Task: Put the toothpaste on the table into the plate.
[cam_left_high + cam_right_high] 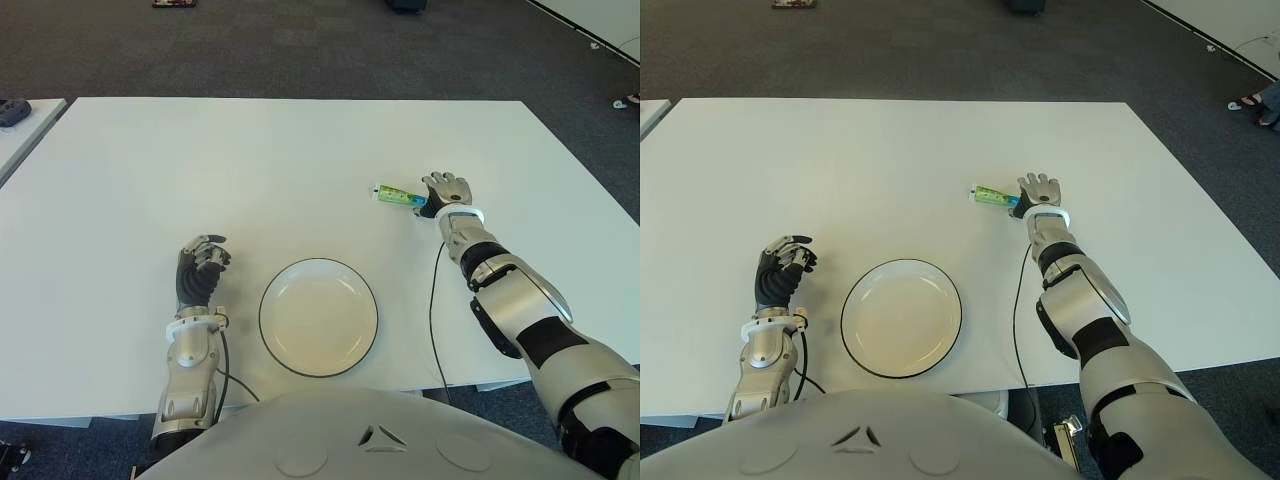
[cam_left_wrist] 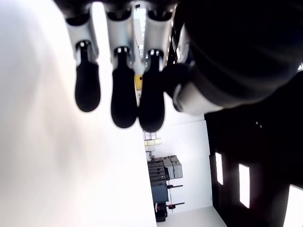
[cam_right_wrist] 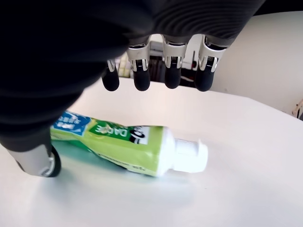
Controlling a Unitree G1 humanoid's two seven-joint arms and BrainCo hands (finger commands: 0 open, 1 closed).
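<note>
Nearest the robot, on the white desk, stands a round white plate with a thin dark rim. It holds nothing; its inside is bare and shiny. Just to the left of the plate shows the left hand, well apart from the toothpaste. Its wrist view shows the dark-tipped fingers hanging side by side, loosely bent, with nothing between them.

Farther out and to the right of the plate, the right hand is stretched forward over the desk, its palm facing down. The toothpaste lies flat on the desk, not in the plate, just at the left edge of this hand. It is a green tube with a blue patch of print and a white cap, and the cap end lies under the hand, pointing right. In the right wrist view the fingers are spread open above the tube, their tips clear of it, while the thumb side sits close beside the tube's middle. The hand grasps nothing.

Beyond the desk lies dark grey carpet.
</note>
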